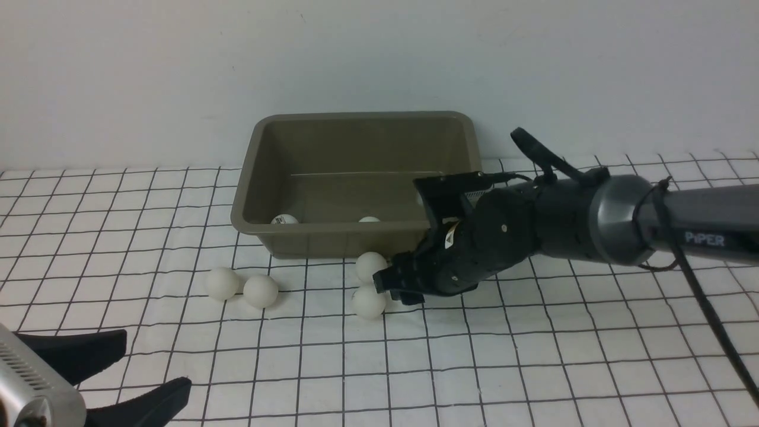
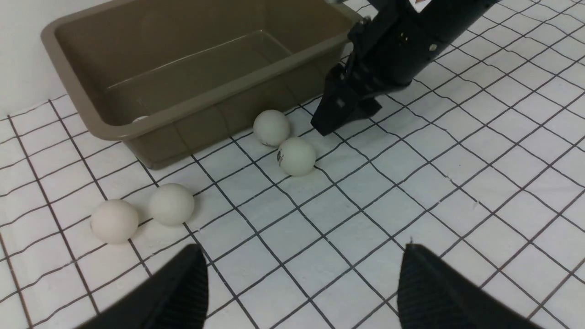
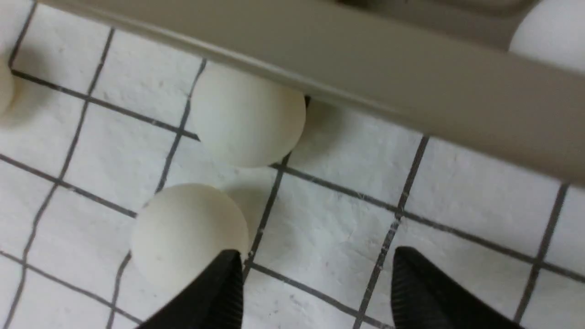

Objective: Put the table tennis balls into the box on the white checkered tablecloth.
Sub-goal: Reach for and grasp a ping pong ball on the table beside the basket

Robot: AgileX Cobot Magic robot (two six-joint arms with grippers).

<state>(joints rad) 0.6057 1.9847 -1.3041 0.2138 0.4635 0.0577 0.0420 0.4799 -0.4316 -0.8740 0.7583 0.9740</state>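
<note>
The right jaws stand part-open and empty, one tip beside the nearer ball (image 1: 369, 302) rather than around it, on the white checkered tablecloth (image 1: 533, 356) just near of the box (image 1: 320, 240). The left jaws gape wide and empty, near left. Closing now would likely clip that ball and roll it away.

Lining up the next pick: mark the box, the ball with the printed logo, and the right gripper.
box (image 1: 320, 242): front view, its front wall.
logo ball (image 2: 297, 156): left wrist view, ball's centre.
right gripper (image 3: 317, 256): right wrist view, midway between the jaws' tips.
</note>
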